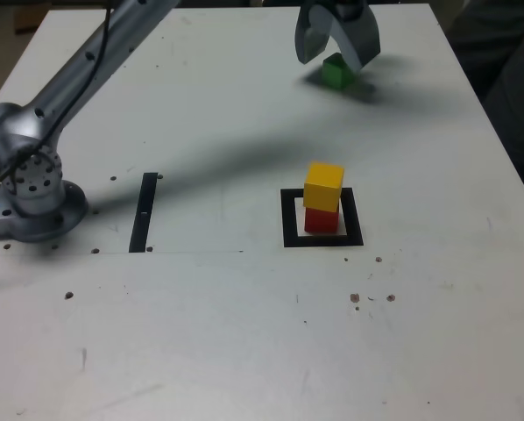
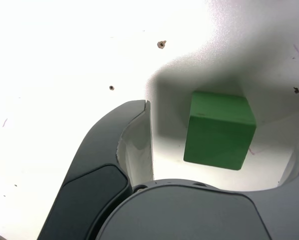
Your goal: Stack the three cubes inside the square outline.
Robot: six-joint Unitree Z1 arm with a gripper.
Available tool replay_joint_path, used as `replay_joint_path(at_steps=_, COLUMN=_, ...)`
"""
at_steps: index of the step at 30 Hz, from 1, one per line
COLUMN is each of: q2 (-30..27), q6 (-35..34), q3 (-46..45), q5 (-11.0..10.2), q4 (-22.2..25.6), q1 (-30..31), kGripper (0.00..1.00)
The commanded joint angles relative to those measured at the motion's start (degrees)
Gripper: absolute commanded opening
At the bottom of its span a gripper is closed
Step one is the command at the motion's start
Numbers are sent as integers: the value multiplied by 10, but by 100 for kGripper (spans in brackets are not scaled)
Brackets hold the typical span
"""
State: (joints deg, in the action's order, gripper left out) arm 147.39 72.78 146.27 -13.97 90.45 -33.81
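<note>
Gripper [image 1: 332, 54] wide open at top center of ext view, jaws straddling green cube [image 1: 336, 72], no contact visible. Wrist view: green cube [image 2: 219, 130] sits on bench [image 2: 64, 60] between the jaws, gap on the visible side. Yellow cube [image 1: 323, 186] stacked on red cube [image 1: 322, 219] inside square outline [image 1: 290, 219], center-right of frame. Black strip [image 1: 144, 212] left of it, near arm base [image 1: 34, 197].

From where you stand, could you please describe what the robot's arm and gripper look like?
The arm is a matte silver-grey tube with small dark screw holes, rising from a rounded silver joint housing on a flat base. A thin black cable runs along it. The gripper has two broad, curved, claw-like fingers; in the wrist view they are dark grey outside with pale inner faces.
</note>
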Motion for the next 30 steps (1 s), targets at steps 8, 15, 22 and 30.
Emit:
replay_joint_path(at_steps=8, q2=16, q6=-1, q3=-1, q5=-7, q4=-6, q1=8, kGripper=92)
replay_joint_path(at_steps=15, q2=22, q6=-15, q3=0, q5=-30, q4=-6, q1=15, kGripper=78)
replay_joint_path(at_steps=22, q2=24, q6=-25, q3=0, q5=-36, q4=-16, q1=20, kGripper=46)
replay_joint_path(at_steps=30, q2=19, q6=-24, q3=1, q5=-34, q4=-17, q1=23, kGripper=36)
